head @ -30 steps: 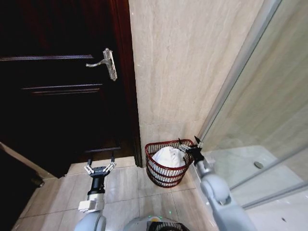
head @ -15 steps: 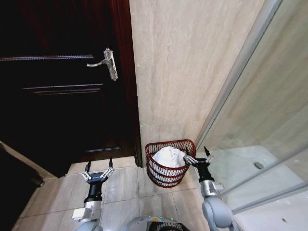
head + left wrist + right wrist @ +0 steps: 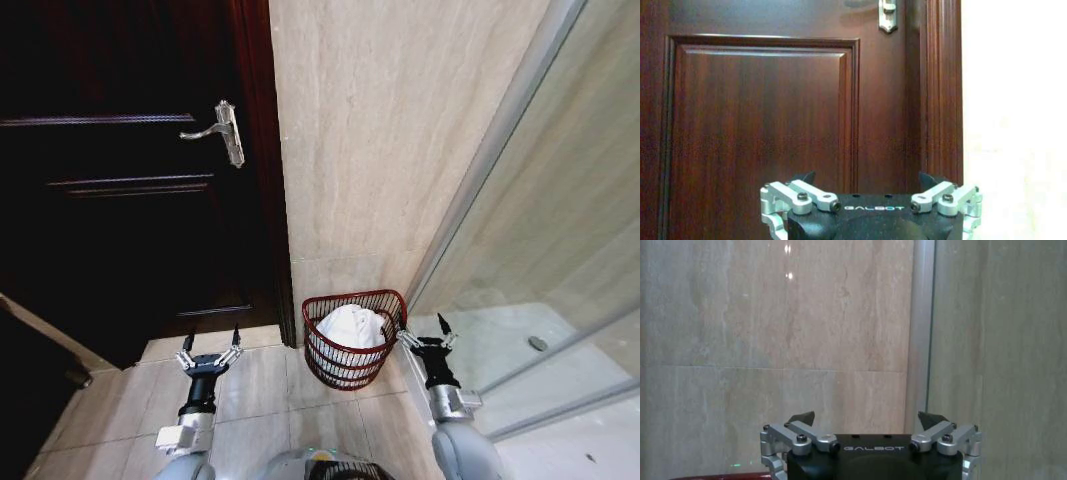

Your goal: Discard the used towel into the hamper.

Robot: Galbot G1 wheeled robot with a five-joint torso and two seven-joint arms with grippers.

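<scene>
The small round dark red-brown wire hamper (image 3: 352, 338) with open horizontal slats stands on the beige tiled floor (image 3: 255, 385) against the marble wall (image 3: 390, 140), between the dark wooden door (image 3: 120, 180) and the glass shower partition (image 3: 530, 230), with a crumpled white towel (image 3: 350, 325) inside. The towel's lower part is hidden behind the slats. The right gripper (image 3: 428, 339) hangs just beside the hamper's rim and the left gripper (image 3: 210, 350) over open floor before the door, both with fingers apart.
</scene>
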